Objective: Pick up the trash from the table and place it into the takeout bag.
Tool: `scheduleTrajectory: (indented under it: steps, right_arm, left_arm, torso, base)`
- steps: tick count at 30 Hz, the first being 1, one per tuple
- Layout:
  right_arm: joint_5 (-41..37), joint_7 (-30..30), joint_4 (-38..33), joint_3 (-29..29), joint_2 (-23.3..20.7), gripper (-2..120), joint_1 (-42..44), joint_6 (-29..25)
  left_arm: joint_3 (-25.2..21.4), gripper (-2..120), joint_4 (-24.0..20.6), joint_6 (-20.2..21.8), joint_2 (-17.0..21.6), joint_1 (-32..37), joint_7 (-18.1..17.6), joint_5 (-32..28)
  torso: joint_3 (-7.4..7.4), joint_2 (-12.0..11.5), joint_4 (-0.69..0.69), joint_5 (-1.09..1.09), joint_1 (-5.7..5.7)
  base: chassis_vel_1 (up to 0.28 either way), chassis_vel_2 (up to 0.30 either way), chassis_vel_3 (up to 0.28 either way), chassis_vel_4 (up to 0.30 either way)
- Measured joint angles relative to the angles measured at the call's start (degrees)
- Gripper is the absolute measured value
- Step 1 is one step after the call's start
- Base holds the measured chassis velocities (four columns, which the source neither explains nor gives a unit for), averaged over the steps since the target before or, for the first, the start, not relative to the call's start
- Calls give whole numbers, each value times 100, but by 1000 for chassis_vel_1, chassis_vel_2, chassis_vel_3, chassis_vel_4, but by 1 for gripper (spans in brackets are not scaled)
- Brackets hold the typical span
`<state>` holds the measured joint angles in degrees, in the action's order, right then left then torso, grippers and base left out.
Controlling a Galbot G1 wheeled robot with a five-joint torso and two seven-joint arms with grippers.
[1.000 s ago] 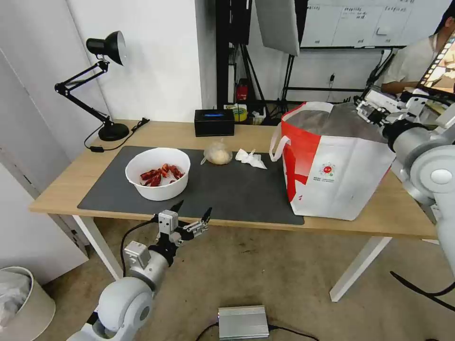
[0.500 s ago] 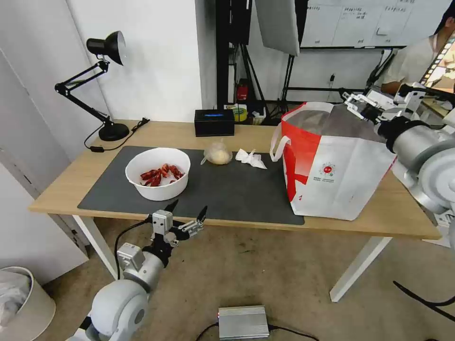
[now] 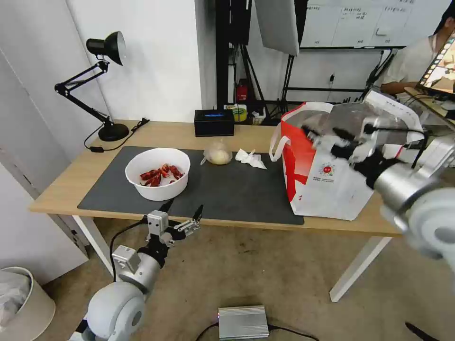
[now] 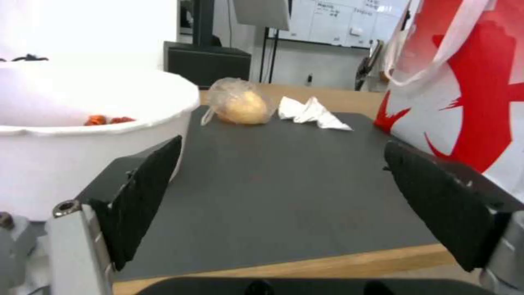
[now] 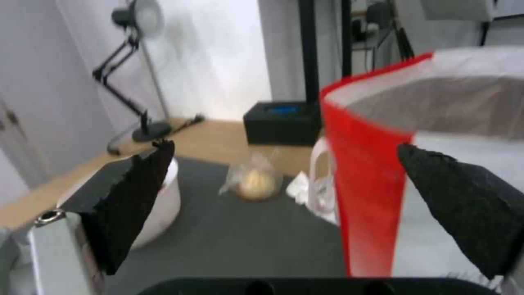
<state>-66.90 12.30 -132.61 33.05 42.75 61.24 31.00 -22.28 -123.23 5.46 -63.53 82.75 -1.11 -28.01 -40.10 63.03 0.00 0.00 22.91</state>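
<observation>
Right gripper [image 3: 332,137], jaws apart and empty, hangs by the near face of the boxy white-and-red takeout bag [image 3: 332,180]. Left gripper [image 3: 182,215], also apart, waits off the table's near edge. White round bowl of red crayfish shells [image 3: 158,173], knotted clear bag [image 3: 217,154] and crumpled white tissue [image 3: 250,158] lie on the dark grey mat [image 3: 237,189], likely next to collect.

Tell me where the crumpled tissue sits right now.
In the head view, the crumpled white tissue lies on the dark grey mat, between the knotted clear bag and the takeout bag.

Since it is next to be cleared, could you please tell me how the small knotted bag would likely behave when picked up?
The knotted bag looks thin and crinkled, so it would probably sag. Its yellowish lump fills it roundly, so a push might roll it toward the tissue beside it.
</observation>
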Motion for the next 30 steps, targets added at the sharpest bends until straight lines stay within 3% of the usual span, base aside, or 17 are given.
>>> scheduleTrajectory:
  steps: [8,15,25,30]
  right_arm:
    - [1074,-591,-24,-47,172,100,861,-313]
    - [2332,-1109,426,-211,494,100,1556,-1653]
    - [2904,-1513,957,-324,809,100,1967,-2536]
    - [2936,-1618,1048,-352,898,100,2068,-2674]
  left_arm:
    - [-126,100,164,-130,88,23,20,6]
    - [-143,100,288,-246,141,33,131,83]
    - [-11,100,520,-461,112,-98,155,43]
    - [-6,100,543,-509,85,-108,155,-13]
  torso:
    - [0,0,0,0,1]
    - [0,0,0,0,1]
    - [0,0,-1,0,1]
    - [0,0,-1,0,0]
  base:
    - [0,0,0,0]
    - [0,0,0,0]
    - [0,0,0,0]
    - [0,0,0,0]
